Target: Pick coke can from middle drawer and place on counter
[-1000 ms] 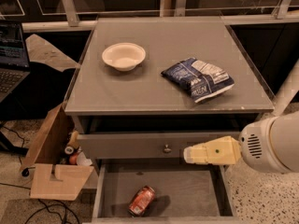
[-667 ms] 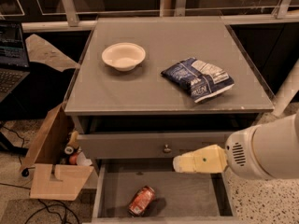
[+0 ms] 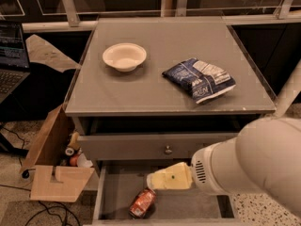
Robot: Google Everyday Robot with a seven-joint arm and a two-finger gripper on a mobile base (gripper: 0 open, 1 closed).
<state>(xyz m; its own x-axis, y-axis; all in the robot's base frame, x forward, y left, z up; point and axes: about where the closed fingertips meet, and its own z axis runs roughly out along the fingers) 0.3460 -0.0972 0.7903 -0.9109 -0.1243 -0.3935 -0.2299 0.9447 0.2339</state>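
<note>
The end effector (image 3: 155, 179) has swung leftward and dropped: a second ago it hung level with the knobbed drawer front, off to the right, and now it sits lower, inside the opening of the drawer (image 3: 117, 188). Nothing else has shifted. The can (image 3: 142, 203) lies where it lay, on its side on the drawer floor, just below and slightly left of the end effector's tip and apart from it. I judge this to be the approach to the grasp, with the lift and the placing not yet done.

From the left:
- One laptop (image 3: 9, 55) at the frame's edge.
- One open cardboard box (image 3: 52, 180) on the floor beside the cabinet, with a few small items inside that are too dim to name.
- One cream bowl (image 3: 124, 56) on the tabletop (image 3: 155, 95), left of centre.
- One can, in the open drawer below.
- One knob (image 3: 167, 149) on the drawer front above.
- One end effector. It has hold of nothing, and I cannot tell whether it is open or closed.
- One blue-and-white bag (image 3: 199, 79) on the tabletop, right of centre.
- One white arm (image 3: 256, 166) filling the lower right corner.

Bare tabletop shows between the bowl and the bag, and along the front edge.
</note>
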